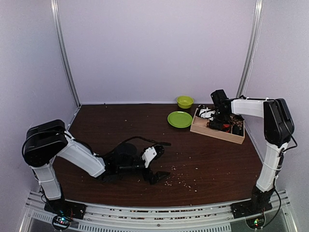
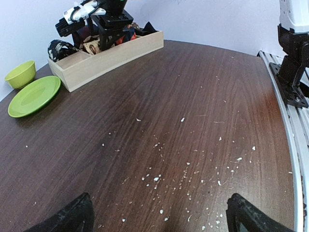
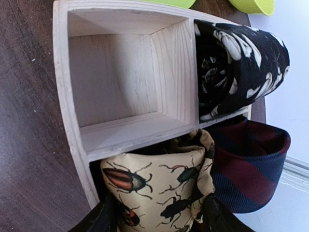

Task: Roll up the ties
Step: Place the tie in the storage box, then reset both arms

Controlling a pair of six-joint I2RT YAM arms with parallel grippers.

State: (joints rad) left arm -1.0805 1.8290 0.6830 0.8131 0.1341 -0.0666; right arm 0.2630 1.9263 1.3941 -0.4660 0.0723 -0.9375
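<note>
The right claw (image 3: 159,220) stands part-open astride the beetle tie (image 3: 154,179) in the tray (image 3: 65,106), striped tie (image 3: 251,169) just beside it, floral tie (image 3: 236,63) beyond, while the left claw (image 2: 157,217) gapes wide over the crumb-flecked table (image 2: 193,96).

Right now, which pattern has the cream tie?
Cream rolled tie: dark and reddish beetles; right wrist view.

Pale bare wood on the tray (image 3: 72,121). Inside it: cream tie (image 3: 159,183) printed with black and orange beetles, navy tie (image 3: 251,169) striped maroon, black tie (image 3: 236,63) with white flowers. Beside the tray, lime-green plate (image 1: 179,119) and bowl (image 1: 184,101) on dark brown woodgrain table (image 1: 120,121).
</note>
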